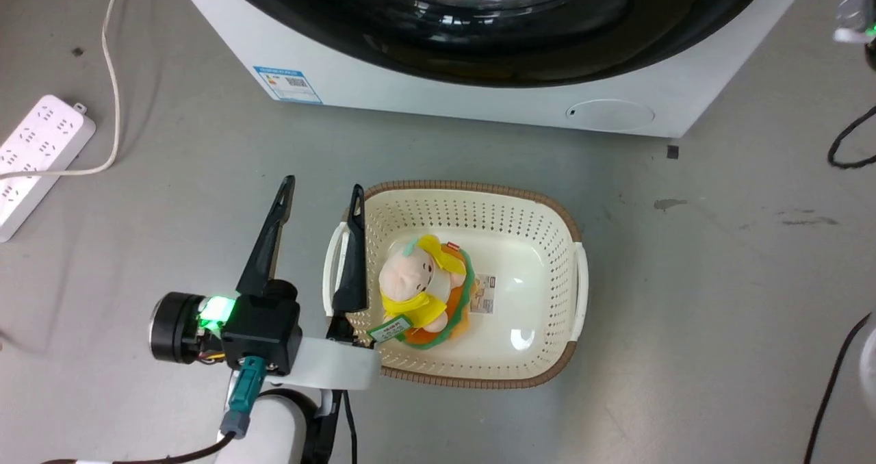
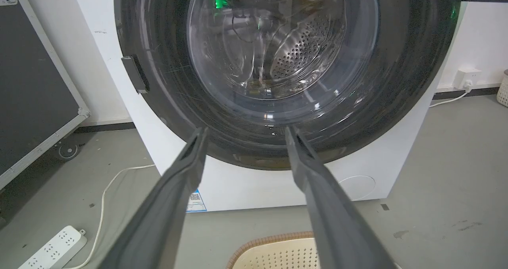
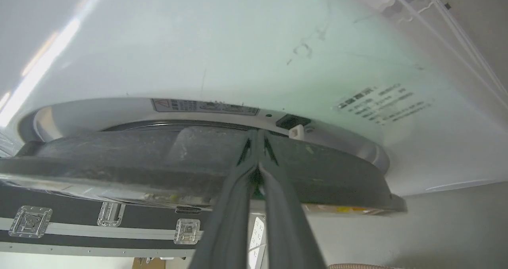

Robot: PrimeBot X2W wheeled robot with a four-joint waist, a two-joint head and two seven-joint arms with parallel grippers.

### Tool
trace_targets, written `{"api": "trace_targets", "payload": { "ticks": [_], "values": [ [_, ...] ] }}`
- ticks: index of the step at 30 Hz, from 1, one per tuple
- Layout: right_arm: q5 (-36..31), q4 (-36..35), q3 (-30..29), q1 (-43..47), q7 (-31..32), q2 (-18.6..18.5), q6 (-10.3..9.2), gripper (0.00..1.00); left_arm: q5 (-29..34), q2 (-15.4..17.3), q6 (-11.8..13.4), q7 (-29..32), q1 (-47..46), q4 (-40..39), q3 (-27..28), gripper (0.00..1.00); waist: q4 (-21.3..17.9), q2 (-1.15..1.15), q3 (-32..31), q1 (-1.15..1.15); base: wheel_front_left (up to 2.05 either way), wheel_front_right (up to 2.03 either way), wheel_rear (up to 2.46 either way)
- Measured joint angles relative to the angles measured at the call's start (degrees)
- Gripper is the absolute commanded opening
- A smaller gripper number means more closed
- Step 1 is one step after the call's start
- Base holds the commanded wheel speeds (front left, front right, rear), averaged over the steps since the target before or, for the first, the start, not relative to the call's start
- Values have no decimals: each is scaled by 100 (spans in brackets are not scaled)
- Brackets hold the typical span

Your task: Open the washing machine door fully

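1. Power strip point(image 1: 37, 156): white, on the floor at the left edge of the head view, with a pale cable running up from it.
2. Left end effector point(image 1: 321, 185): lower left of the head view, fingers spread and holding nothing. One finger point(image 1: 352, 259) lies over the basket's left rim. In the left wrist view the end effector point(image 2: 246, 129) points at the lower part of the door, apart from it.
3. Basket point(image 1: 472, 186): cream, perforated, brown-rimmed, on the floor at centre frame, in front of the washer point(image 1: 424, 94).
4. Plush toy point(image 1: 424, 282): yellow, green and orange, inside the basket towards its left.
5. Door point(image 1: 493, 63): glossy black disc with a glass centre, on the washer front, top centre of the head view. Its tab point(image 2: 135, 74) sits on the left rim in the left wrist view.
6. Right end effector point(image 3: 257, 134): fingers pressed together, tips at the door's point(image 3: 119, 162) edge, just beside the latch slot point(image 3: 291, 121). Whether they grip anything cannot be told.
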Motion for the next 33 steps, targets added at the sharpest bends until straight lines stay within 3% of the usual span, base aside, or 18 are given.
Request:
{"api": "trace_targets", "payload": {
  "ticks": [12, 19, 33],
  "values": [
    [254, 1205, -265, -1066, 845, -411, 0, 0, -2, -7, 63, -151, -207, -40, -146, 100, 142, 0, 269, 0, 0, 0, 0],
    [372, 1813, -266, -1235, 1451, -600, -1, 0, -2, -3, 160, -249, -248, -74, -221, 100, 185, 0, 217, 0, 0, 0, 0],
    [653, 1410, -123, 277, 2078, -82, 0, 0, -2, 48, 229, -292, -4, 19, -188, 100, -28, 0, -718, -1, 0, 0, 0]
  ]
}}
